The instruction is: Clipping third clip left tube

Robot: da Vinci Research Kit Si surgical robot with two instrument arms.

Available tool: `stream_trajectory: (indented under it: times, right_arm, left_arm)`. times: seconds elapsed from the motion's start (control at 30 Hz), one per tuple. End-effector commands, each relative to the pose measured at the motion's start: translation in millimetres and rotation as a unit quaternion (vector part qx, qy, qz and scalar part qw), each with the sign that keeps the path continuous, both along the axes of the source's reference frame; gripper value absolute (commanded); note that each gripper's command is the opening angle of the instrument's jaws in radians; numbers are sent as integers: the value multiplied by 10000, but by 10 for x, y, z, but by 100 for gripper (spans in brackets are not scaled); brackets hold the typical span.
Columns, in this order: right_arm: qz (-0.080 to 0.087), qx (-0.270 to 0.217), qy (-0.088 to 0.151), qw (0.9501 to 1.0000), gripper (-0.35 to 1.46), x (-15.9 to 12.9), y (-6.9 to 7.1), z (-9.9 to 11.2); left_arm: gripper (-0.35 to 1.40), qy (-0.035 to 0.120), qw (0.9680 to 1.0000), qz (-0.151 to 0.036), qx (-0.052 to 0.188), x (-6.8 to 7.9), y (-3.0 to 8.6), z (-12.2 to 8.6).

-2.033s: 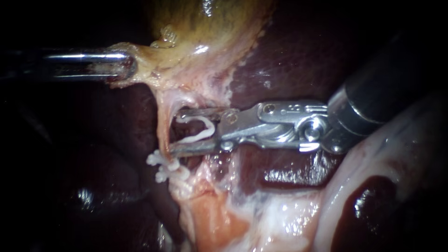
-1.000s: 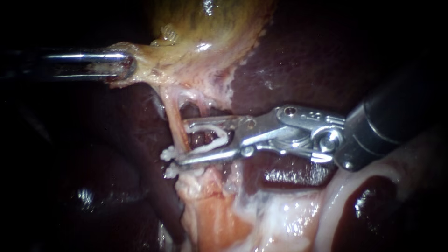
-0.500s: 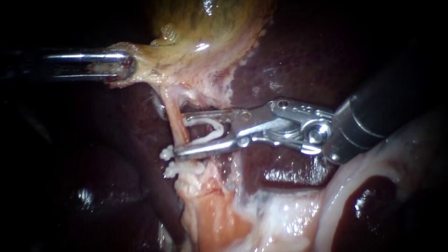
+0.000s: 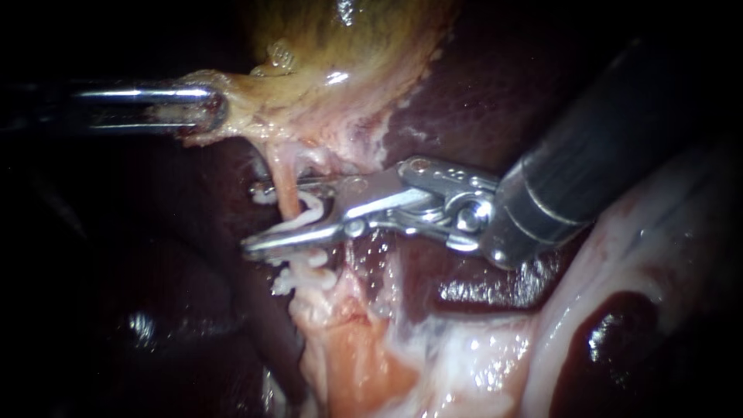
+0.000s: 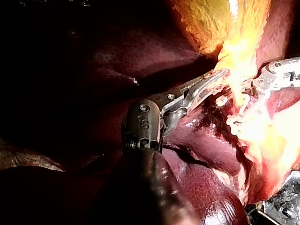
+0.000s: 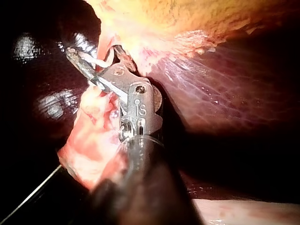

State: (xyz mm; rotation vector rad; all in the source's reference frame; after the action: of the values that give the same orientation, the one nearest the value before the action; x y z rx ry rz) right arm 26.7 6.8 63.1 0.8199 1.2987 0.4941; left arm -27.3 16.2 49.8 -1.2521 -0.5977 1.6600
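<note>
The left tube (image 4: 285, 179) is a thin pink strand running down from the gallbladder (image 4: 340, 46). My right instrument (image 4: 259, 217) comes in from the upper right. Its jaws stand apart with a white clip (image 4: 307, 217) held between them. They straddle the tube, and their tips reach past it. Two white clips (image 4: 298, 277) sit on the tube just below the lower jaw. My left instrument (image 4: 210, 116) is shut on the gallbladder's yellowish edge, holding it taut to the left. In the left wrist view the same grip (image 5: 213, 82) shows.
Dark liver (image 4: 495, 85) lies behind and to the right of the tube. Pale, glistening tissue (image 4: 464, 364) fills the lower right. The right wrist view shows my right instrument (image 6: 82, 61) beside a pink lump of tissue (image 6: 93, 136).
My right instrument has pushed left with its clip. The tube was at its jaw tips and now lies well between the jaws. The left instrument has held still.
</note>
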Motion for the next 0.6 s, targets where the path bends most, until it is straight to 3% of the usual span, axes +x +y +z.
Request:
stream_trajectory:
  times: [0.03, 0.23, 0.6]
  right_arm:
    - [5, -8, 2, 10000, 49, 1, -1, -2]
    - [85, 49, 157, 9998, 49, 3, 1, -20]
    - [337, 250, 569, 9975, 49, -4, 20, -75]
  left_arm:
    - [-35, 3, 10000, -2, 0, 0, 0, 1]
    - [-35, 1, 10000, 0, 0, 0, 0, 1]
    - [-35, -1, 10000, 4, 1, 2, 0, 1]
